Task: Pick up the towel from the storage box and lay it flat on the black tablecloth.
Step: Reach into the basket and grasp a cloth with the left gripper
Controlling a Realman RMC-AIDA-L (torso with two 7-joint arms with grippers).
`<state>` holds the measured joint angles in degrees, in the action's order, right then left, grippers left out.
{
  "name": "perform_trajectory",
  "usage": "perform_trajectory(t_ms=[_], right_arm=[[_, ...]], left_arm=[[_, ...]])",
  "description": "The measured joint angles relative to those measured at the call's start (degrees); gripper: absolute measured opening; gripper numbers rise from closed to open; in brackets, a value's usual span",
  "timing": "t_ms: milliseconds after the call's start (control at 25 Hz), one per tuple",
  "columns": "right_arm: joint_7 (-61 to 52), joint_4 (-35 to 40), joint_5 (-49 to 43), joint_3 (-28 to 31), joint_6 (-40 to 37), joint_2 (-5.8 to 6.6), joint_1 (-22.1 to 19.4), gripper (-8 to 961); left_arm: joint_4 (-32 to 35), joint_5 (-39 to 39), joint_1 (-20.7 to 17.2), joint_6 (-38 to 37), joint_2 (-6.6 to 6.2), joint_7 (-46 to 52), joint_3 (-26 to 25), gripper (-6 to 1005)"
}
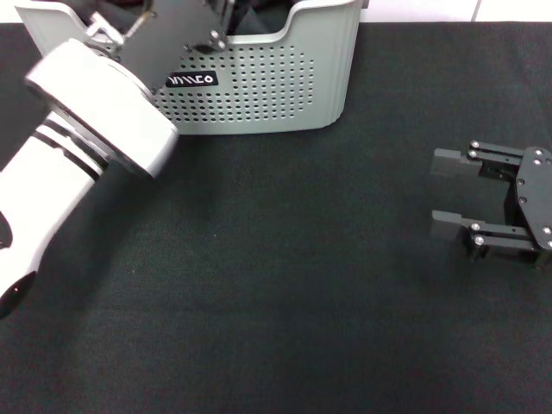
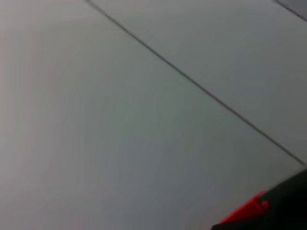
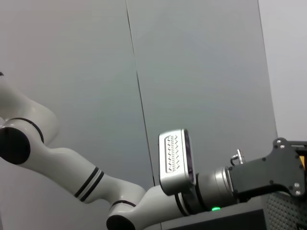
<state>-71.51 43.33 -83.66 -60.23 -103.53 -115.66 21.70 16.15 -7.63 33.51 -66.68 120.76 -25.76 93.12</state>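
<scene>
The light grey storage box (image 1: 267, 86), with perforated sides and a black logo label, stands at the far edge of the black tablecloth (image 1: 285, 285). My left arm reaches from the left over the box's scooped front rim, and my left gripper (image 1: 216, 34) is above the box. The towel is hidden; only dark shapes show inside the box behind the gripper. My right gripper (image 1: 448, 191) is raised over the tablecloth at the right, open and holding nothing. The right wrist view shows the left arm and the left gripper's black body (image 3: 271, 170) above a perforated corner of the box (image 3: 288, 213).
A pale wall with a thin seam (image 2: 192, 81) fills the left wrist view. The white left forearm (image 1: 52, 190) crosses the tablecloth's near left part.
</scene>
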Motion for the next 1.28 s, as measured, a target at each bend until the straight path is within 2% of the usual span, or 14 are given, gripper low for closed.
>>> perform_trajectory(t_ms=[160,520,800,1040,1280], right_arm=[[0.4,-0.5,0.0,0.1,-0.2,0.05,-0.1,630],[0.8,-1.0,0.0,0.1,-0.4,0.09,-0.1,626],[0.8,-1.1,0.0,0.1,-0.4,0.04,-0.1,623],[0.8,-1.1,0.0,0.1,-1.0,-0.07,-0.5,621],[0.8,-1.1,0.0,0.1,-1.5,-0.09,-0.8,619]], left_arm=[[0.1,0.4,-0.7,-0.3,0.00,-4.0,2.0,113],[0.5,2.3,-1.2,-1.9,-0.01,-5.7,2.0,317],[0.5,3.6,-0.1,0.6,-0.01,-10.9,2.1,447],[0.3,4.2,0.9,3.9,-0.01,-15.9,2.0,435],[0.5,4.3,0.4,3.4,-0.01,-17.3,1.8,429]])
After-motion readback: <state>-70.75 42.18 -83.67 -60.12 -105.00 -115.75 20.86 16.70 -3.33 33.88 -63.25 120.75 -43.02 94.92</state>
